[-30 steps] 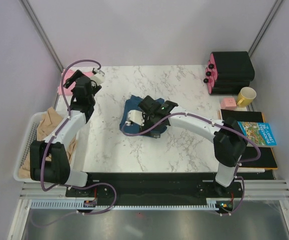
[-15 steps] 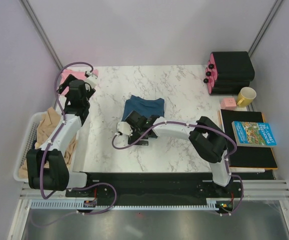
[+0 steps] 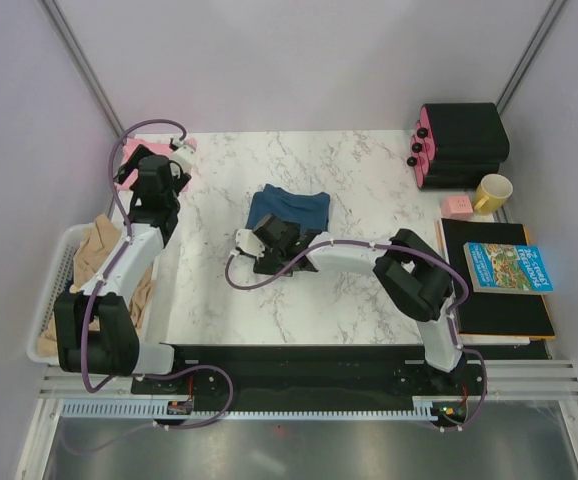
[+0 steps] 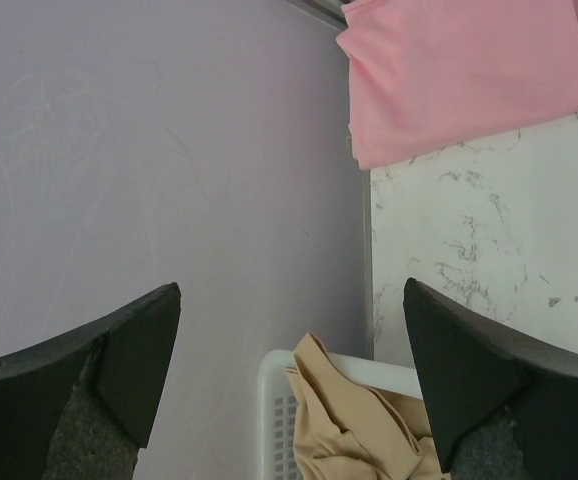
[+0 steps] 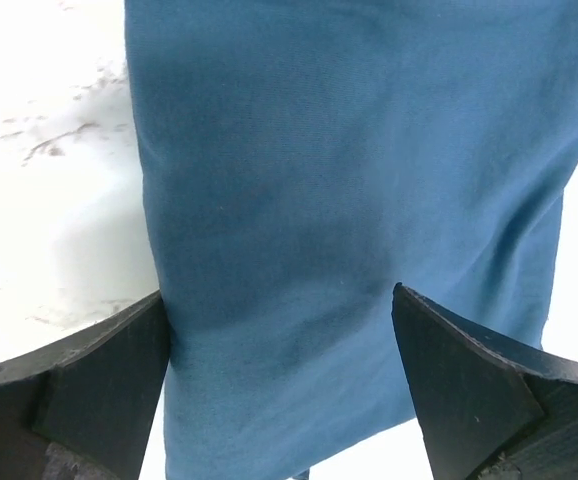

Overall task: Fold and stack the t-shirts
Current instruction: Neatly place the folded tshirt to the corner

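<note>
The marble surface (image 3: 369, 170) carries both shirts, and a white basket (image 3: 54, 290) with tan cloth (image 3: 94, 250) hangs off its edge, behind and below the left end effector (image 3: 154, 170). The teal shirt (image 3: 291, 208) lies folded into a compact rectangle directly ahead of and beneath the right end effector (image 3: 269, 240). It looks smooth and settled, which suggests this fold is done and the shirt is free to be moved. The pink shirt (image 4: 469, 75) lies folded ahead of the left end effector, to its right, at the surface's far corner by the wall. That probably makes it the base of the stack or the next piece to fetch. The right end effector hangs low over the teal shirt's near edge, jaws spread wide and holding nothing. The left end effector is equally wide and empty, aimed towards the corner.
</note>
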Action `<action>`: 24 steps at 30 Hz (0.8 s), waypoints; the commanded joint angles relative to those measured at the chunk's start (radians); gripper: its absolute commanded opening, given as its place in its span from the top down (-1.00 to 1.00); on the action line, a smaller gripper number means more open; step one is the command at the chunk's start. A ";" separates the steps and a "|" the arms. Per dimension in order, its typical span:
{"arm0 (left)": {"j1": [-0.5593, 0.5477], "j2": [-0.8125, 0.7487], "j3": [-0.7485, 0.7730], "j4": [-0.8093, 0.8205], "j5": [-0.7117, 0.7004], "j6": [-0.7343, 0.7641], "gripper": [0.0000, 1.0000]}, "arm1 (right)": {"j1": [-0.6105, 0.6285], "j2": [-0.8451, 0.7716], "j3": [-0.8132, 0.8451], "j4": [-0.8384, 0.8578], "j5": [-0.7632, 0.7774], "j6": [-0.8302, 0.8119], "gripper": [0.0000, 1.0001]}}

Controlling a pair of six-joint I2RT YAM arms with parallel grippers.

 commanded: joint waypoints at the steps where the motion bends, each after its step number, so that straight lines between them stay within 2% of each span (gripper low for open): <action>1: 0.009 0.019 0.061 0.051 0.008 -0.009 -0.99 | -0.055 0.083 0.009 -0.071 -0.123 -0.003 -0.87; 2: 0.010 0.019 0.064 0.056 0.010 -0.004 -0.99 | -0.068 0.103 0.041 -0.102 -0.216 0.006 -0.82; 4: 0.012 0.019 0.070 0.061 0.018 0.009 -0.99 | -0.107 0.128 0.082 -0.194 -0.305 0.021 -0.68; 6: 0.015 0.017 0.072 0.070 0.024 0.020 -0.99 | -0.141 0.169 0.142 -0.275 -0.396 0.029 -0.68; 11: 0.026 0.002 0.076 0.087 0.044 0.046 -0.99 | -0.176 0.186 0.182 -0.315 -0.476 0.006 -0.78; 15: 0.032 -0.007 0.084 0.093 0.048 0.053 -0.99 | -0.199 0.237 0.275 -0.451 -0.545 -0.009 -0.58; 18: 0.038 -0.015 0.087 0.104 0.051 0.059 -0.99 | -0.209 0.255 0.308 -0.490 -0.554 -0.018 -0.24; 19: 0.041 -0.017 0.087 0.110 0.056 0.063 -0.99 | -0.209 0.254 0.314 -0.496 -0.544 -0.023 -0.06; 21: 0.045 -0.018 0.090 0.113 0.056 0.065 -0.99 | -0.209 0.257 0.322 -0.519 -0.531 -0.029 0.13; 22: 0.047 -0.021 0.093 0.113 0.058 0.060 -0.99 | -0.209 0.257 0.326 -0.525 -0.519 -0.031 0.30; 24: 0.052 -0.023 0.093 0.113 0.058 0.060 -0.99 | -0.209 0.251 0.326 -0.542 -0.504 -0.031 0.49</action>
